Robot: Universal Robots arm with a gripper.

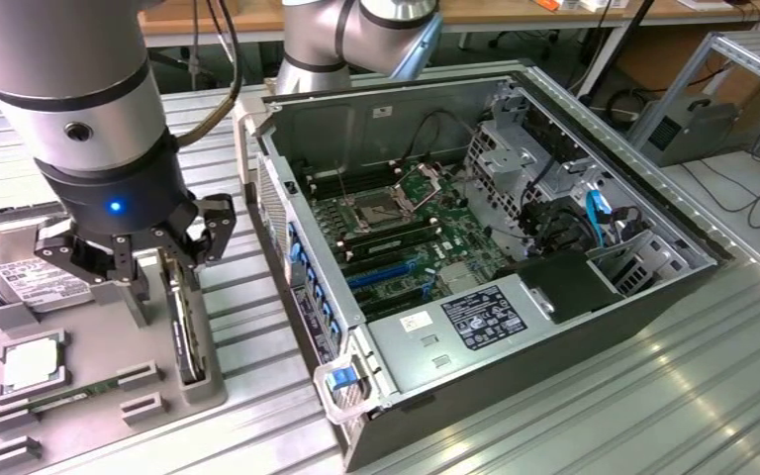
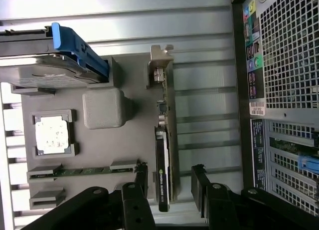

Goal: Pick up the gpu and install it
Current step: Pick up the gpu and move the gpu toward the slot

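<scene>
Robotics lab, ribbed aluminium bench (image 1: 644, 396), opened computer tower (image 1: 353, 119), floor cables (image 1: 750, 198), wooden worktops (image 1: 513, 12) behind

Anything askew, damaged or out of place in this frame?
Nothing stands out. The gpu stands on edge in the gray tray, the open gripper straddles it, and the computer case lies open.

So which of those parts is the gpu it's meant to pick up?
Find the grey tray on the exterior view's left of the open computer case. The gpu is the thin dark card standing on edge under the gripper; unlike the flat hard drive and green memory stick, it has a silvery bracket end.
</scene>
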